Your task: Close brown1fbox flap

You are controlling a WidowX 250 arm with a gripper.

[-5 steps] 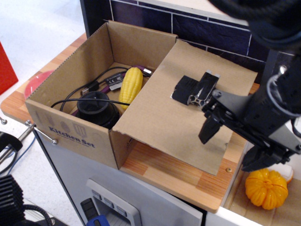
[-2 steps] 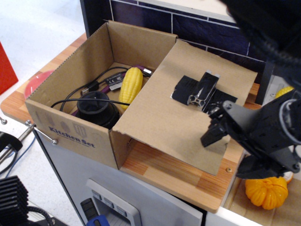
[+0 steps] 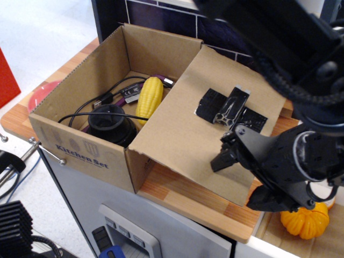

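The brown1fbox stands open on the wooden counter, its "Kitchen Set" print facing front. Its flap lies folded out to the right, sloping down to the counter, with the black tape patches and small bracket facing up. My gripper is open at the flap's front right corner. One finger is over the flap, the other is past its edge above the counter. The gripper does not hide that corner of the flap.
Inside the box are a yellow corn cob, a black round object and cables. An orange pumpkin sits low at the right. The wooden counter ends just in front. A dark tiled wall stands behind, and a red object lies at the left.
My gripper has moved left and toward the front, from beside the flap's right edge to its front right corner. The flap and box have barely moved.
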